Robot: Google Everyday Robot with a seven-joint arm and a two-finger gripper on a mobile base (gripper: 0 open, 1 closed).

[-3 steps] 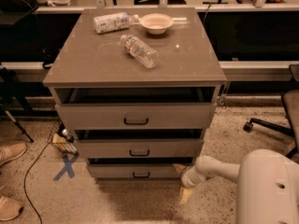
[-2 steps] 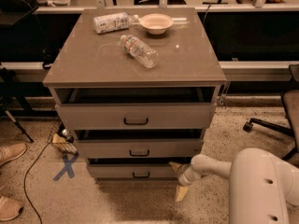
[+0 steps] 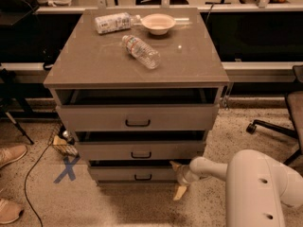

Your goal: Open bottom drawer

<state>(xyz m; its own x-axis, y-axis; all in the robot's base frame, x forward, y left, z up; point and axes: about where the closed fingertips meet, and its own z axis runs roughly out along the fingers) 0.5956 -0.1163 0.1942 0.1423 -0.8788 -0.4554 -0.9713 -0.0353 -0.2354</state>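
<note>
The grey-taupe cabinet (image 3: 137,60) has three drawers, all pulled out a little. The bottom drawer (image 3: 128,174) is the shallowest front, with a small black bar handle (image 3: 142,177) at its centre. My gripper (image 3: 177,179) is at the right end of the bottom drawer front, low near the floor. Its two tan fingers are spread apart, one (image 3: 176,166) up by the drawer's top corner, the other pointing down. It holds nothing. My white arm (image 3: 255,183) comes in from the lower right.
Two plastic bottles (image 3: 140,51) and a bowl (image 3: 157,22) lie on the cabinet top. An office chair base (image 3: 272,126) stands right. A blue X (image 3: 66,168), a cable and someone's shoes (image 3: 12,155) are on the floor left.
The view of the cabinet has not changed. My gripper has moved left toward the right end of the bottom drawer front, its fingers still spread.
</note>
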